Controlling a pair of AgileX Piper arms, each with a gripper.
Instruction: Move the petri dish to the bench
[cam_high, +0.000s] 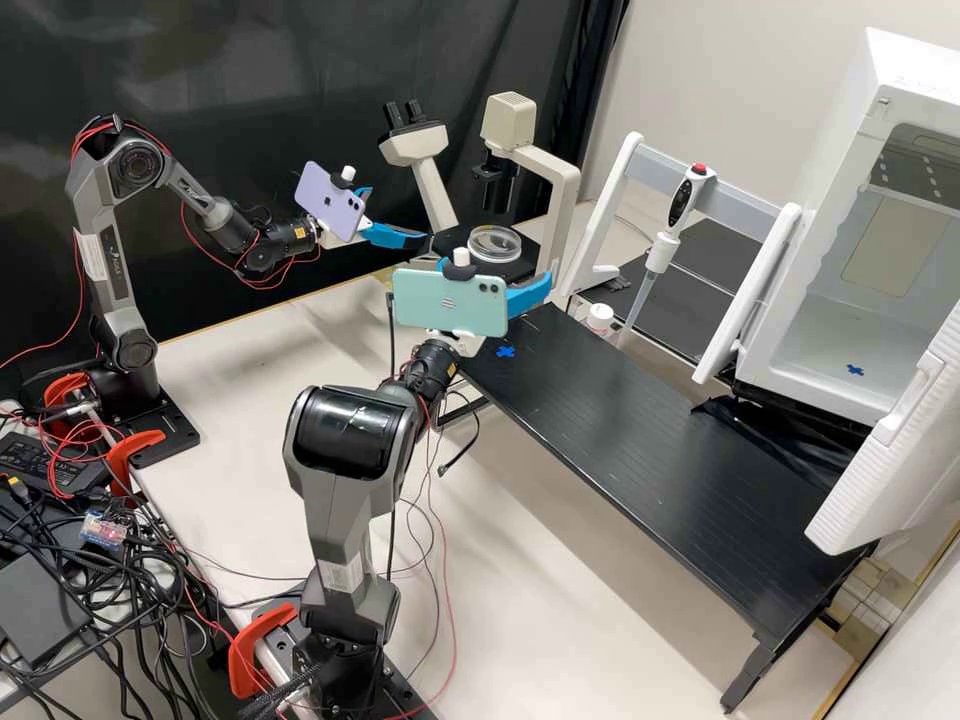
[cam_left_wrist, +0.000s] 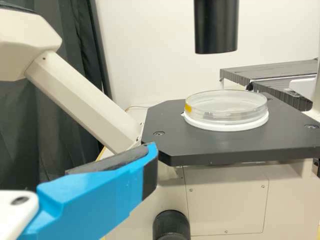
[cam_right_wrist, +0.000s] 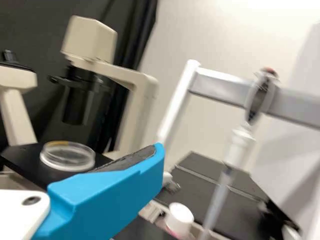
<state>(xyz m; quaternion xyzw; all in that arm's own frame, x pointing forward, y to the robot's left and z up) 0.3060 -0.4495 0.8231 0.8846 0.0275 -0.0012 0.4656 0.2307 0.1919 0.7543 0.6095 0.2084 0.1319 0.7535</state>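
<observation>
The clear round petri dish (cam_high: 495, 243) lies on the microscope's black stage (cam_left_wrist: 175, 142); in the left wrist view the dish (cam_left_wrist: 226, 107) rests on a white ring, with a yellow mark on its side. My left gripper (cam_high: 408, 228) is open beside the stage, left of the dish; in its wrist view the gripper (cam_left_wrist: 145, 160) shows one blue finger apart from the dish. Nearer the high camera, my right gripper (cam_high: 522, 288) is open over the black bench's (cam_high: 640, 440) far end. In the right wrist view, that gripper (cam_right_wrist: 150, 157) stands apart from the dish (cam_right_wrist: 67, 156).
The microscope's lamp arm (cam_high: 550, 170) rises over the stage. A pipette (cam_high: 665, 235) hangs on a white frame, near a white-capped bottle (cam_high: 600, 318). An open white chamber (cam_high: 850, 330) stands at the right. Blue tape (cam_high: 506, 351) marks the bench.
</observation>
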